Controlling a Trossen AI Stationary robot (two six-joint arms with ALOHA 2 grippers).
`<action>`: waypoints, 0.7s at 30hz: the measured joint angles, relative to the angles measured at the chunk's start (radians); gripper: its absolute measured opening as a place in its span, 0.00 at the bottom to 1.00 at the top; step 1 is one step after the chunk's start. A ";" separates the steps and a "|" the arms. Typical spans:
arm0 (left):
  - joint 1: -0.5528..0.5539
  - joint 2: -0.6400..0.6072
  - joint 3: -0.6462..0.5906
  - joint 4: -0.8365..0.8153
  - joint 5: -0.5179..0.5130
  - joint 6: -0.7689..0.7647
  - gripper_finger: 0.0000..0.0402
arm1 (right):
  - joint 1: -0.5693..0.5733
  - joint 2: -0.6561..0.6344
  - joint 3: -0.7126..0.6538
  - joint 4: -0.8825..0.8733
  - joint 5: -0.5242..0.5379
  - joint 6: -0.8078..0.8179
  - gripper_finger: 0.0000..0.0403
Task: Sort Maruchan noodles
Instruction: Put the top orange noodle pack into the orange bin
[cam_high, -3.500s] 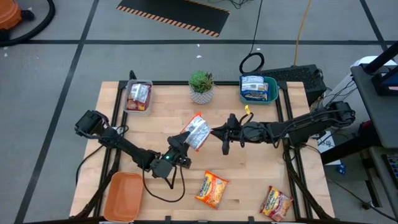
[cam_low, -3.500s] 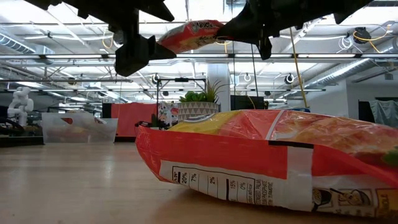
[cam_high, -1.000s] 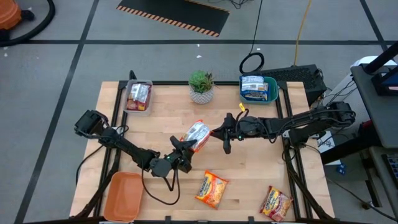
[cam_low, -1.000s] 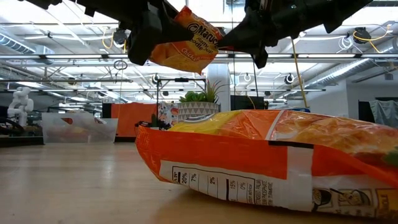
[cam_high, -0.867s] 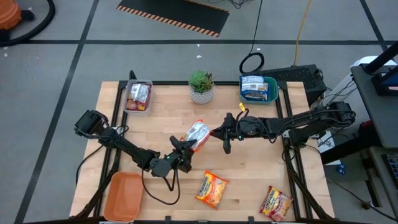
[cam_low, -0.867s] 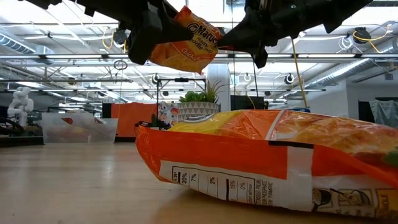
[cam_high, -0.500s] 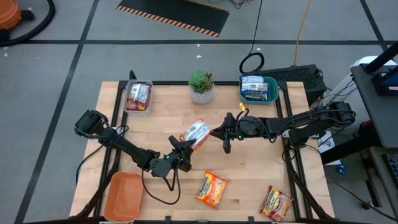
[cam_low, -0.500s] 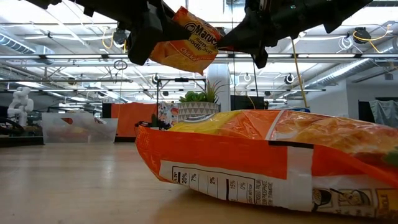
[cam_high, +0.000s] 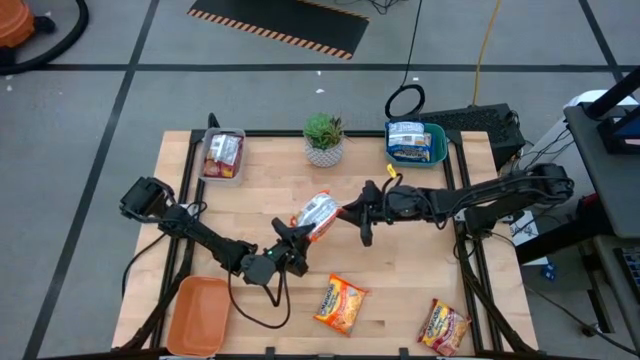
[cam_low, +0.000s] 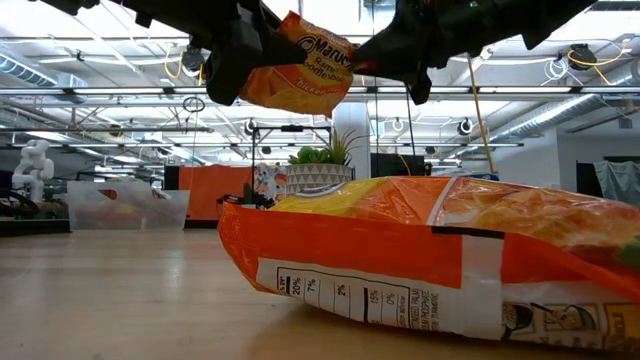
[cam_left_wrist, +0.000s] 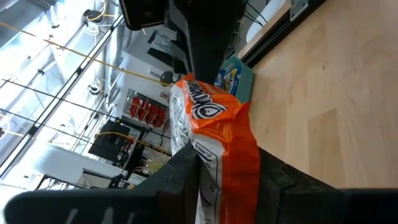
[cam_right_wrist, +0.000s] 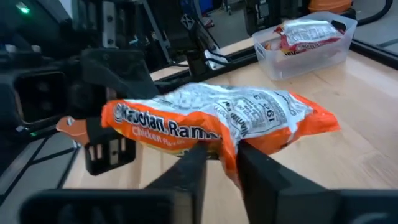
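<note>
Two claws (cam_high: 300, 238) (cam_high: 349, 214) on one packet (cam_high: 317, 213)

even overhead light on your table (cam_high: 420, 270), shadows faint. in the low view ceiling strips glare, leaving both arms dark silhouettes; the near packet (cam_low: 420, 255) looms soft-edged. your right wrist view's near fingers (cam_right_wrist: 186, 168) are blurred.

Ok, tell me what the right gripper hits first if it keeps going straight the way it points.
Nothing beyond what it already touches: the right gripper has its jaws on the orange packet held in mid-air. Just past that packet sits the left gripper, though depth there is unclear.
</note>
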 joint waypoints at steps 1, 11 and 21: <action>-0.004 0.000 0.000 0.000 0.000 0.003 0.25 | 0.000 -0.007 0.000 -0.004 -0.001 0.001 0.21; -0.056 -0.057 -0.002 -0.003 -0.046 0.057 0.25 | 0.029 -0.090 0.003 -0.005 0.000 0.005 0.41; -0.174 -0.194 -0.002 -0.002 -0.049 0.012 0.25 | 0.094 -0.205 0.001 -0.020 0.000 -0.013 0.41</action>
